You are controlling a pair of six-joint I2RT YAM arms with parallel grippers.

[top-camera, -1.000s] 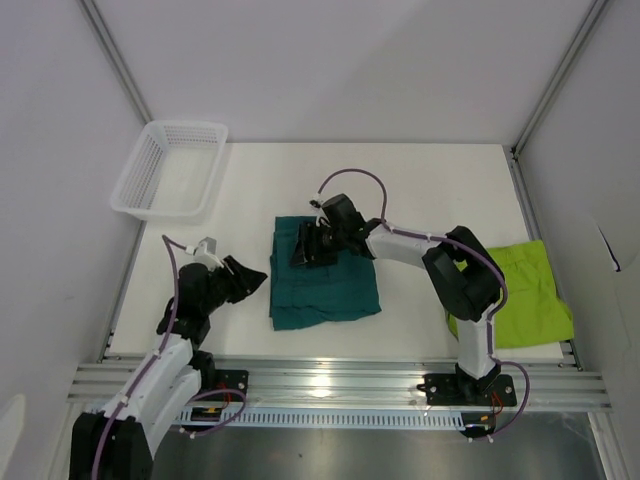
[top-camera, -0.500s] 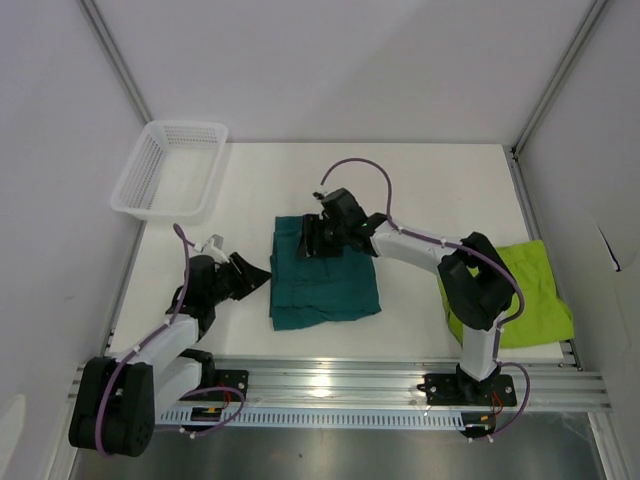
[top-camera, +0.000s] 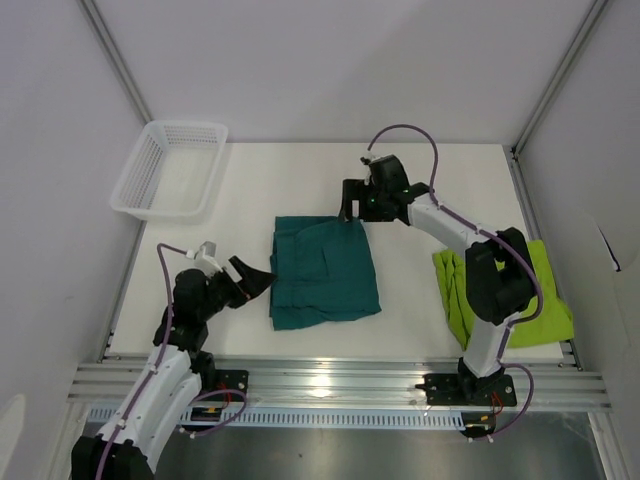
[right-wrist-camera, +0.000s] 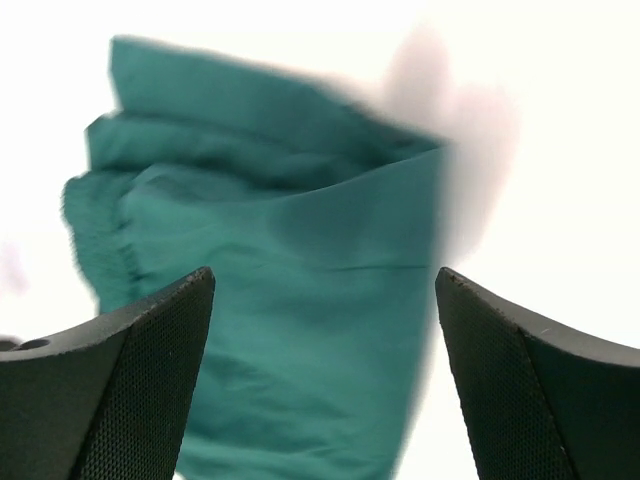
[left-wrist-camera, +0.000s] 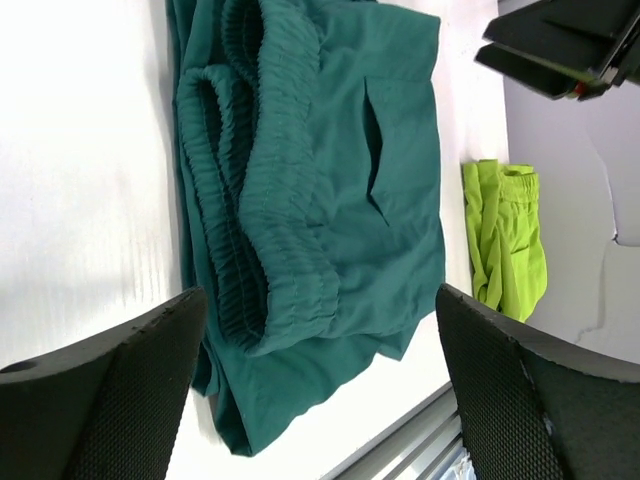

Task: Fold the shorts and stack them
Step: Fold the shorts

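White desk (top-camera: 250, 190) held folded, rib-waisted teal shorts (top-camera: 325, 272); lime shorts (top-camera: 545, 300) to their right, mesh basket (top-camera: 170, 168) left; left claw (top-camera: 260, 279), right claw (top-camera: 349, 207) spread.

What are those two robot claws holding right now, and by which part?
Nothing. The left gripper and the right gripper are both open and empty; the teal shorts lie loose on the table.

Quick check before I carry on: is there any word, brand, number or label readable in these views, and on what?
No text can be read in any view.
Dark teal shorts: no logo or label shows on the faces in view; the right wrist view of them is blurred.
Lime green shorts: no marking visible; partly hidden behind the right arm.
White mesh basket: no markings visible.
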